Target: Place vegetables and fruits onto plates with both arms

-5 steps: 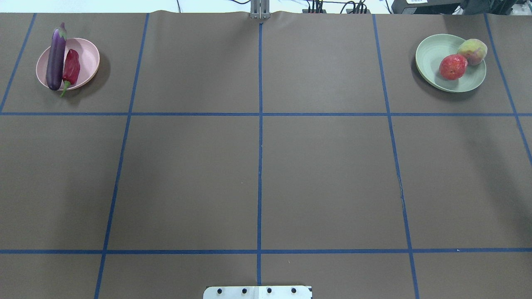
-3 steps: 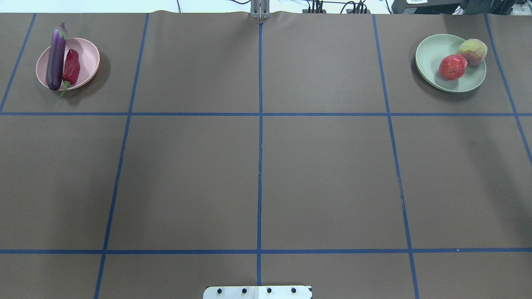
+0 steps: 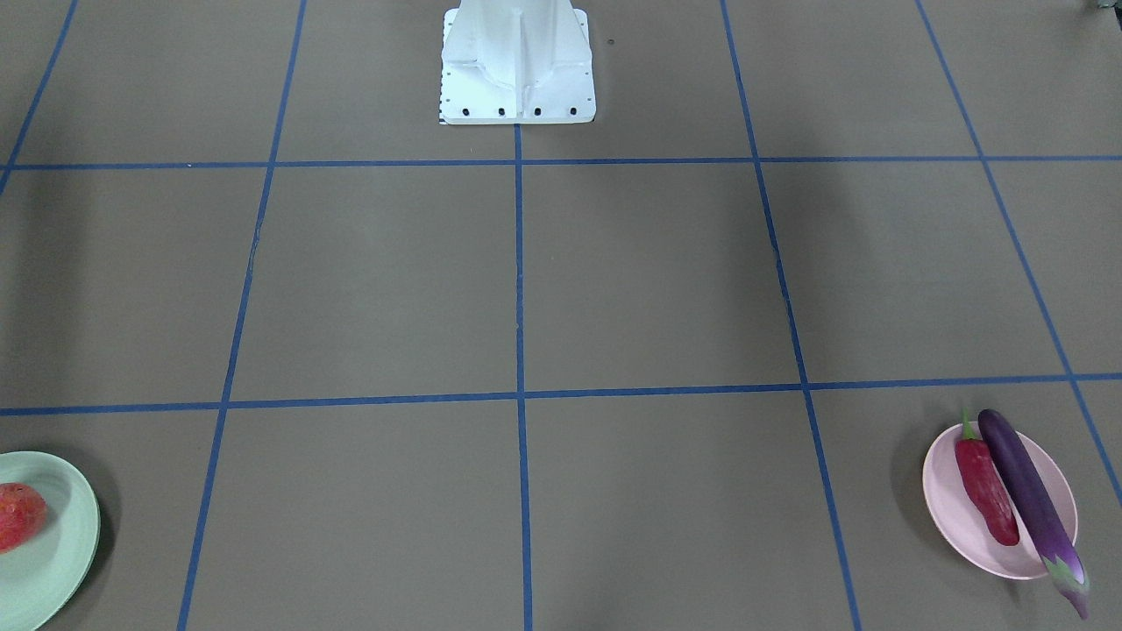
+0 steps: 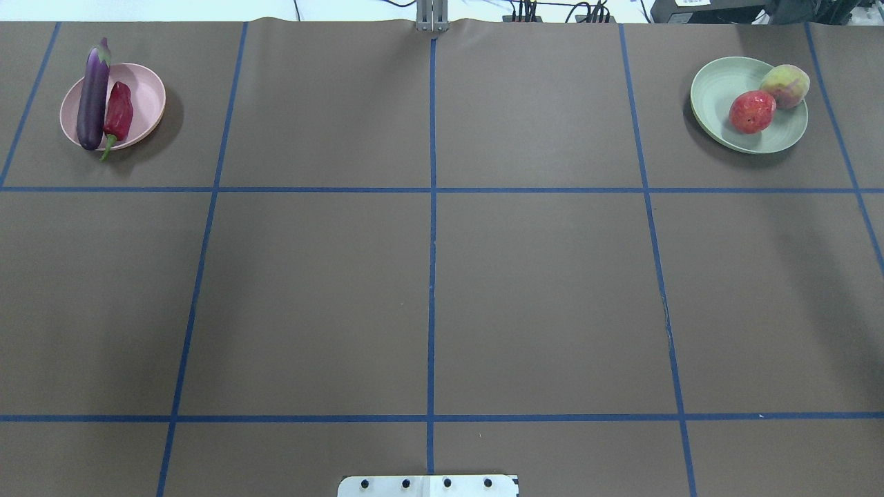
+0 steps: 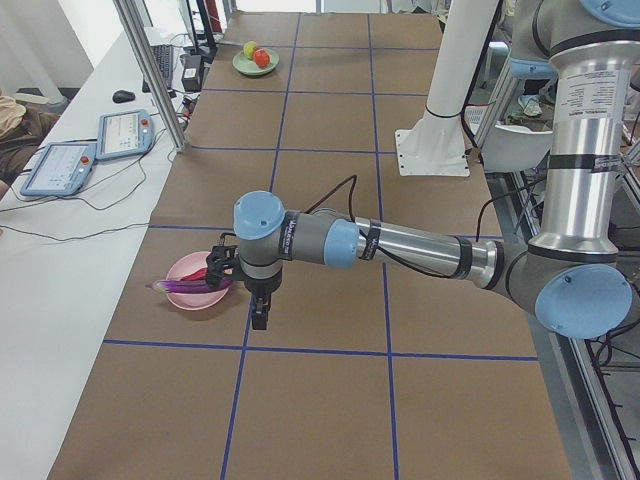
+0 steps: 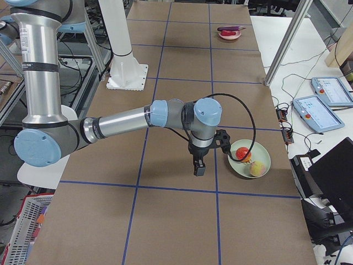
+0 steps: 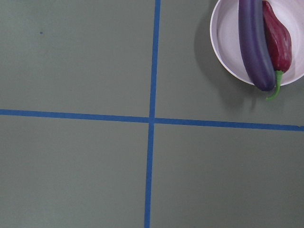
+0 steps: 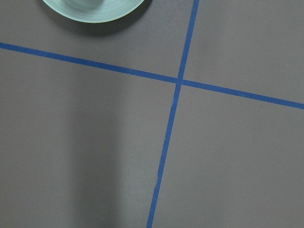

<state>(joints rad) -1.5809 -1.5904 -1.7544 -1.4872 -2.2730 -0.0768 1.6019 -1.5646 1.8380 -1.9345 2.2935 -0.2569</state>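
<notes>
The purple eggplant (image 4: pixel 93 96) and red chili pepper (image 4: pixel 118 114) lie side by side on the pink plate (image 4: pixel 146 83) at the far left. The pomegranate (image 4: pixel 753 111) and peach (image 4: pixel 785 85) sit on the mint green plate (image 4: pixel 715 90) at the far right. My left gripper (image 5: pixel 259 318) hangs above the table just beside the pink plate (image 5: pixel 188 298). My right gripper (image 6: pixel 198 168) hangs beside the green plate (image 6: pixel 266 161). Both grippers show only in the side views, so I cannot tell whether they are open or shut. Nothing shows in either.
Brown table cover with a blue tape grid (image 4: pixel 431 276). The white robot base (image 3: pixel 517 61) stands at the near middle edge. Pendants and cables (image 5: pixel 90 150) lie on the white bench past the table's far side.
</notes>
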